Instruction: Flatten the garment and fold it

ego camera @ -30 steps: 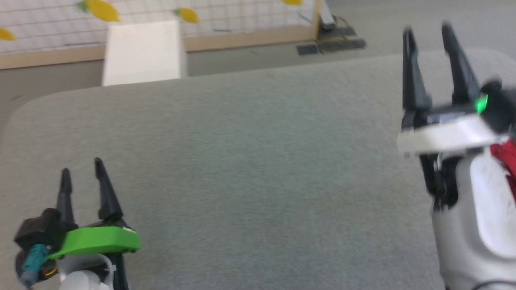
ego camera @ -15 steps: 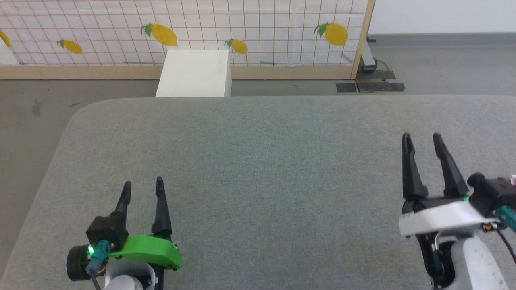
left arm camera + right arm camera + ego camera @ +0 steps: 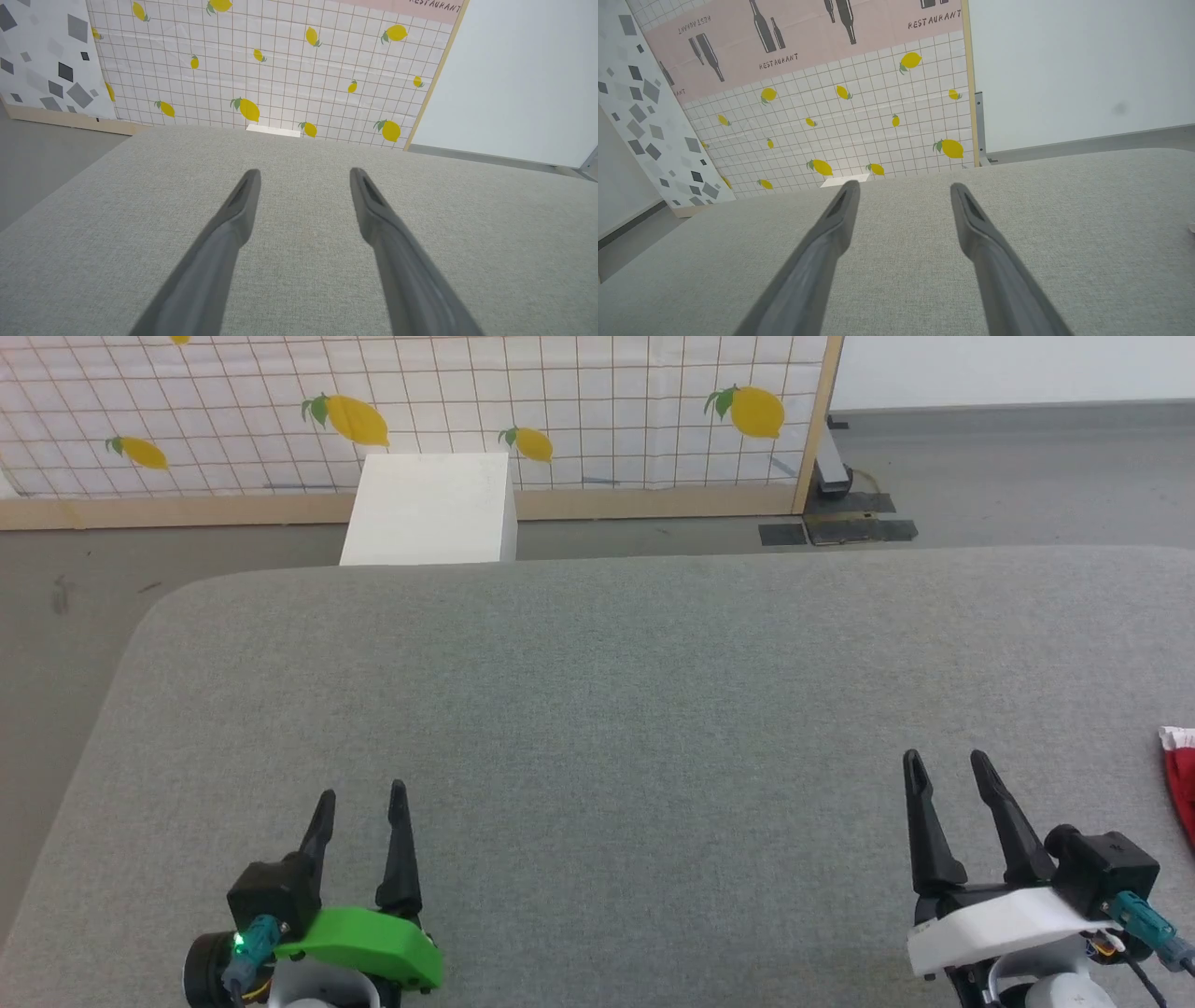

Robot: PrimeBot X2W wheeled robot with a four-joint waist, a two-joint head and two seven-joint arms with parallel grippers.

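Head view: garment (image 3: 1184, 786) on table (image 3: 597, 709)

Red garment (image 3: 1184, 795), grey table (image 3: 597, 709)

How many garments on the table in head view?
1. The garment lies at the far right, beyond the right gripper, cut off by the frame; more could lie out of view.

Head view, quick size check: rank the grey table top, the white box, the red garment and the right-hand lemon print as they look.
1. grey table top
2. white box
3. red garment and lemon print: these look about alike. The frame edge cuts the garment off, so no ranking.
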